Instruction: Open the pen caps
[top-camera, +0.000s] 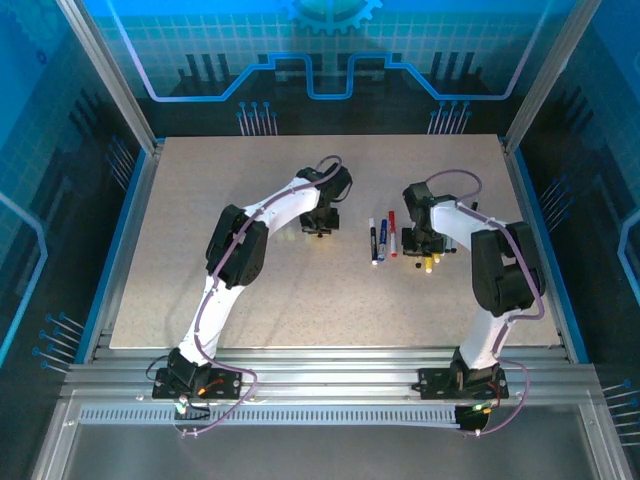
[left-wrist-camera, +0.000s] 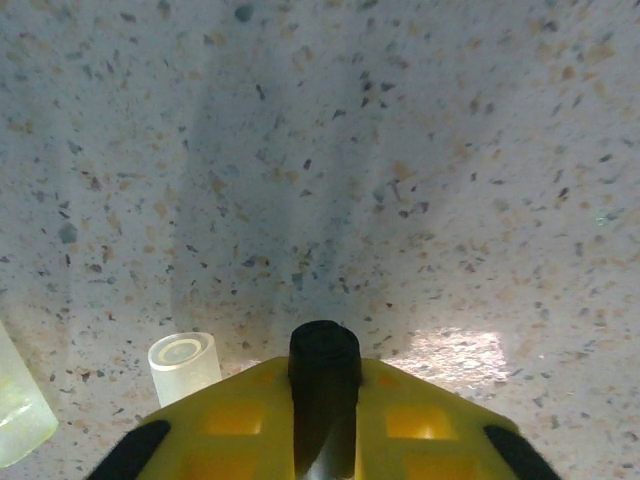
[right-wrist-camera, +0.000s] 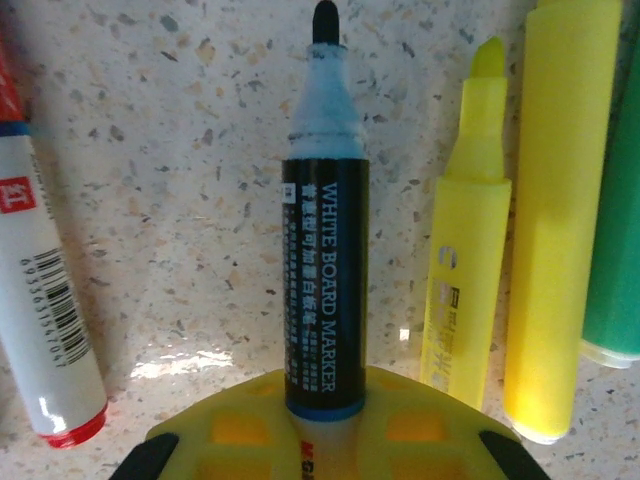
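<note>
In the left wrist view my left gripper (left-wrist-camera: 325, 385) is shut on a short black pen cap (left-wrist-camera: 324, 352), held just above the speckled table. From above, the left gripper (top-camera: 319, 226) sits mid-table. My right gripper (right-wrist-camera: 325, 405) is shut on a black whiteboard marker (right-wrist-camera: 325, 290); its cap is off and its bare black tip (right-wrist-camera: 325, 20) points away. From above, the right gripper (top-camera: 428, 246) is just right of three pens, black, blue and red, lying side by side.
A clear cap (left-wrist-camera: 185, 365) stands on the table left of my left fingers, and a pale translucent piece (left-wrist-camera: 20, 410) lies at the frame's left edge. Beside the held marker lie an uncapped yellow highlighter (right-wrist-camera: 468, 260), a second yellow one (right-wrist-camera: 560, 220), a green one (right-wrist-camera: 615, 200) and a red-ended white pen (right-wrist-camera: 40, 300).
</note>
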